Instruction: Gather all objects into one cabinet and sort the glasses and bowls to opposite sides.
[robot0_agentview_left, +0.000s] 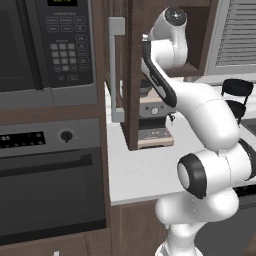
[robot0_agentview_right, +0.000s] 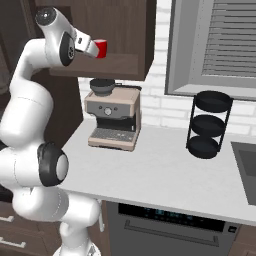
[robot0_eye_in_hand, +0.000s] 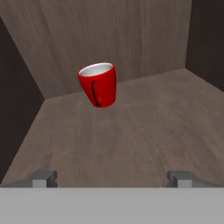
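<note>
1. One small bright red tapered cup (robot0_eye_in_hand: 98, 84) is sitting toward the rear left of the dark brown wooden cabinet's shelf (robot0_eye_in_hand: 144, 131).
2. Pincer (robot0_eye_in_hand: 113, 178) is hovering released, apart from the cup.

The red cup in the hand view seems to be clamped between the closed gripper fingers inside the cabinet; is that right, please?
Not quite. The red cup is inside the cabinet, but the gripper is open and empty, its fingertips spread wide short of the cup. The hand view shows this.
</note>
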